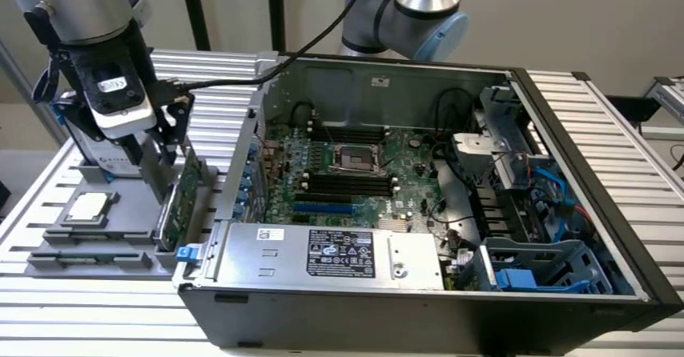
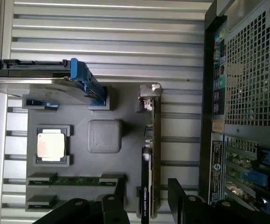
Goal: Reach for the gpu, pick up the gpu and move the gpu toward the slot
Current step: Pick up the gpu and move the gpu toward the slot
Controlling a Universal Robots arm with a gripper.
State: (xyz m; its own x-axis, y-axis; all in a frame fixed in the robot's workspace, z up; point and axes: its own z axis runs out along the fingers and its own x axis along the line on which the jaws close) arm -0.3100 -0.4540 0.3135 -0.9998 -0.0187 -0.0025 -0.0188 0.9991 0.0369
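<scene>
**Where the green card stands, my claw hangs open**

Though I have the card between my fingers, I am not gripping it: my claw (image 2: 146,187) is spread wide, one finger on each side of the board, and the wrist view shows a gap on both sides. The green card (image 1: 184,193) stands on its long edge in a groove of the grey tray (image 1: 64,254), on the side of the tray nearest the computer case (image 1: 320,325). Its silvery end bracket is at the end far from my fingers.

On the same tray, the small square silver chip (image 1: 88,206) lies flat in its own pocket, well apart from the card. A hard drive with blue rails (image 2: 37,84) stands at the far end of the tray, and a long thin memory stick (image 2: 74,179) lies in a groove just beside the chip.

At the exterior view's right of the tray, the case lies open on its side, and its green main board (image 1: 353,173) faces up. Tray and case both rest on a slatted metal table (image 1: 86,325).
</scene>
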